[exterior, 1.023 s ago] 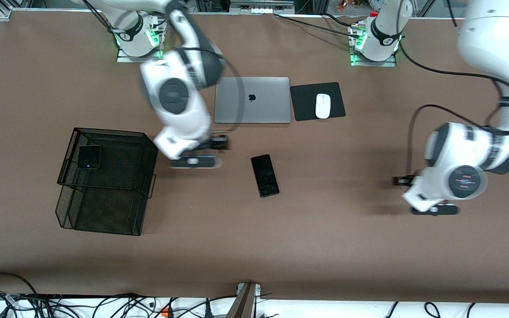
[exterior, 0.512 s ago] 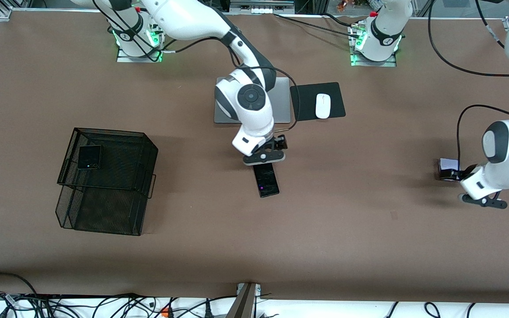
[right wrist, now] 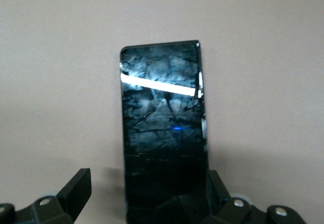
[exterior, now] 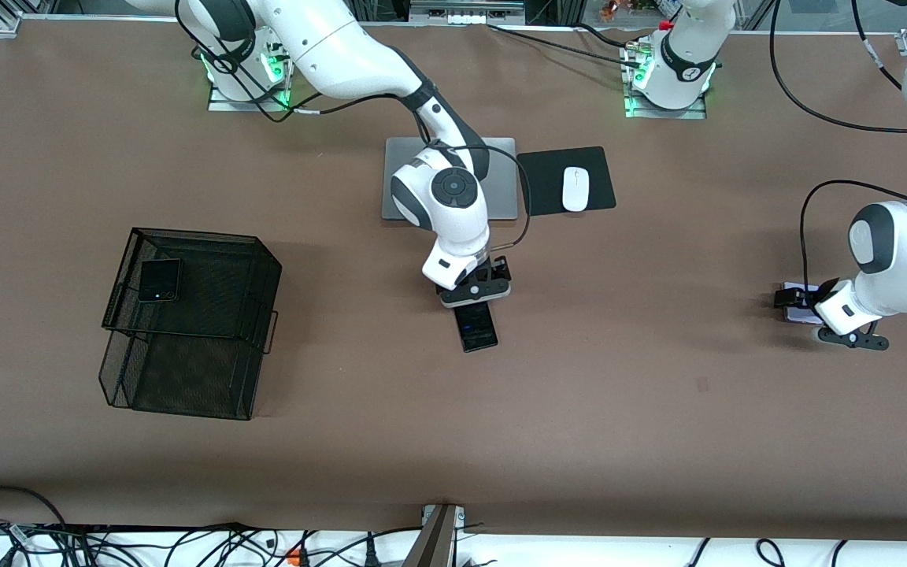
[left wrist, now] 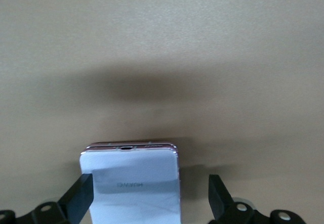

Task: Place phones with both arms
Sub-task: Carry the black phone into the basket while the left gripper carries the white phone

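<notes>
Brown worktop (exterior: 579,409), carrying three phones and desk items. Long slim black phone (exterior: 477,325): laid flat near the middle of the worktop, nearer to the front camera than the silver laptop (exterior: 501,189); its end toward the laptop is covered by the right tool (exterior: 475,291), which is set low over it. In the right wrist view the slab (right wrist: 163,128) is seen lengthwise between the two spread fingers (right wrist: 76,188) of the right tool (right wrist: 144,196), one finger standing clear of its edge, the other close against its side; no pinch is shown. White and pale-pink phone (exterior: 798,313): laid flat at the left arm's end of the worktop, partly hidden under the left tool (exterior: 823,315). In the left wrist view this phone (left wrist: 131,183), with a pink rim, is seen between the spread fingers (left wrist: 217,196) of the left tool (left wrist: 149,198), one finger at its edge, the other well apart from it; it is not gripped. Small square black phone (exterior: 159,280): lying on top of the black wire-mesh basket (exterior: 186,331) at the right arm's end of the worktop. White mouse (exterior: 575,189): resting on a black mouse pad (exterior: 540,185) just beside the laptop, toward the left arm's base.
</notes>
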Controlling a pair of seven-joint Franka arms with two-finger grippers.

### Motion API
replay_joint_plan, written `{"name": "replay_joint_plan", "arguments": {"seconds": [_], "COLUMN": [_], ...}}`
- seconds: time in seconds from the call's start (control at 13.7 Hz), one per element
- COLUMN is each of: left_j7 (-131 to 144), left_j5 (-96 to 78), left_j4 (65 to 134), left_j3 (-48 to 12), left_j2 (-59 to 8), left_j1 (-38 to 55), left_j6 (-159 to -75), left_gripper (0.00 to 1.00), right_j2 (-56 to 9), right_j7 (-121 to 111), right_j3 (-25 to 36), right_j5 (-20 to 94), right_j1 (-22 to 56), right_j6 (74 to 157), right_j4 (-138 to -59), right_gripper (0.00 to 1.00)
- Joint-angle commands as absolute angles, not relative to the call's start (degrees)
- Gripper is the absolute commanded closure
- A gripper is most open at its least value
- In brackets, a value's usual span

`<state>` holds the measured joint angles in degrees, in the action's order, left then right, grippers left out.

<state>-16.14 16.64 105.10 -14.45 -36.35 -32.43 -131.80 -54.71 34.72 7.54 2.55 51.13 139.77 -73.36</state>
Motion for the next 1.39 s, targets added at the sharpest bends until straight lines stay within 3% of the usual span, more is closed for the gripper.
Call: {"name": "replay_joint_plan", "arguments": {"seconds": [0.0, 0.37, 0.44, 0.51, 0.58, 0.66, 0.95, 1.02, 1.1, 1.17, 1.24, 1.32], "left_j7": [-17.0, -16.3, -16.3, -16.3, -16.3, -16.3, -16.0, -15.6, -15.6, -15.6, -15.6, -15.6], "left_j5": [15.3, 15.2, 15.2, 15.2, 15.2, 15.2, 14.7, 12.5, 12.0, 11.9, 11.5, 11.5], "left_j4": [106.3, 106.2, 106.2, 106.3, 106.4, 106.4, 106.4, 106.4, 106.4, 106.2, 105.7, 105.6], "left_j3": [-15.3, -15.3, -15.3, -15.3, -15.2, -15.2, -15.3, -15.2, -15.2, -15.3, -15.3, -15.5], "left_j2": [-35.2, -36.6, -37.0, -37.2, -37.3, -37.4, -37.7, -37.8, -37.8, -37.7, -37.4, -37.0], "left_j1": [-33.8, -34.4, -35.1, -35.2, -35.2, -35.2, -35.3, -35.4, -35.3, -35.2, -35.2, -34.9], "left_j6": [-132.5, -132.7, -132.8, -133.8, -134.6, -134.6, -134.6, -134.0, -133.5, -132.5, -131.4, -130.5], "left_gripper": [0.0, 0.0, 0.0, 0.0, 0.0, 0.0, 0.0, 0.07, 0.41, 0.62, 0.71, 0.73], "right_j2": [-56.6, -58.7, -58.7, -58.4, -58.1, -57.7, -51.8, -49.2, -47.0, -44.8, -42.7, -40.2], "right_j7": [34.2, 34.5, 34.1, 34.0, 33.9, 34.0, 34.1, 34.1, 34.1, 34.1, 34.0, 33.7], "right_j3": [7.4, 7.4, 7.4, 7.5, 7.5, 7.5, 7.9, 7.7, 7.7, 7.8, 7.9, 8.0], "right_j5": [1.2, 1.2, 1.2, 1.2, 1.3, 1.5, 1.9, 2.2, 2.8, 3.2, 3.2, 3.2], "right_j1": [50.7, 51.3, 51.2, 51.2, 51.1, 51.1, 50.4, 49.4, 48.8, 48.4, 47.9, 47.0], "right_j6": [140.4, 143.3, 143.3, 143.0, 142.8, 142.6, 133.4, 130.1, 126.5, 123.3, 120.6, 117.4], "right_j4": [-71.5, -71.6, -71.6, -71.5, -71.5, -71.5, -71.2, -71.3, -71.2, -71.3, -71.3, -71.4], "right_gripper": [0.0, 0.0, 0.25, 0.67, 0.9, 1.0, 1.0, 1.0, 1.0, 1.0, 1.0, 1.0]}}
